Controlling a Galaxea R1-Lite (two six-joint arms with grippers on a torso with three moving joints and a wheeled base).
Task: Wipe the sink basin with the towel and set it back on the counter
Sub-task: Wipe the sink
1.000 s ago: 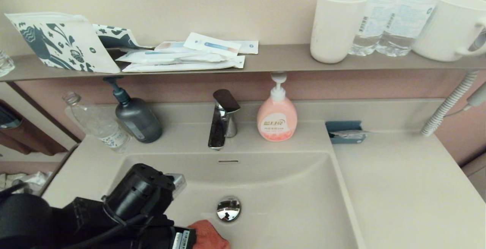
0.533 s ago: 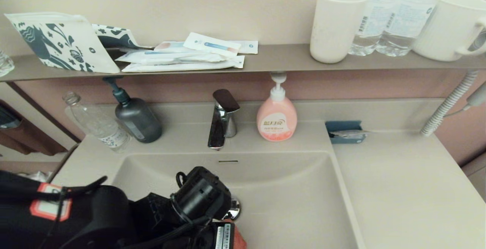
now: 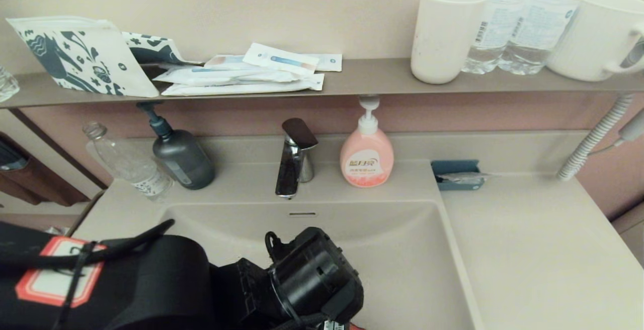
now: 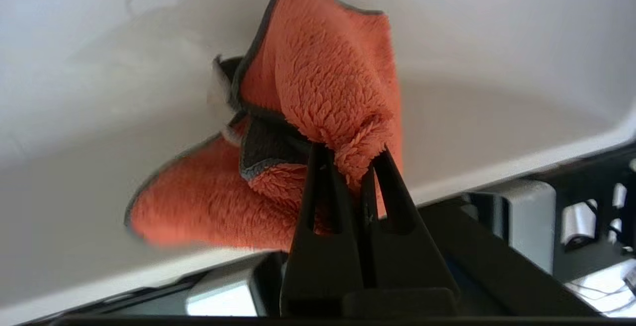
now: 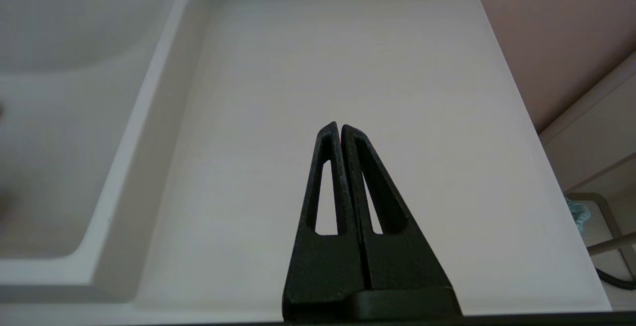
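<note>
The beige sink basin fills the lower middle of the head view. My left arm reaches low across its floor and hides the drain plug. In the left wrist view my left gripper is shut on a bunched fold of the orange-red towel, which is pressed against the basin floor. Only a red sliver of the towel shows under the wrist in the head view. My right gripper hangs shut and empty above the beige counter, to the right of the basin.
Along the basin's back rim stand a chrome faucet, a pink soap bottle, a dark pump bottle and a clear bottle. A teal tray sits at the counter's back. The shelf above holds cups, bottles and packets.
My left arm has swept to the right across the basin floor with the towel, and it now covers the drain plug. The right arm has not moved.
</note>
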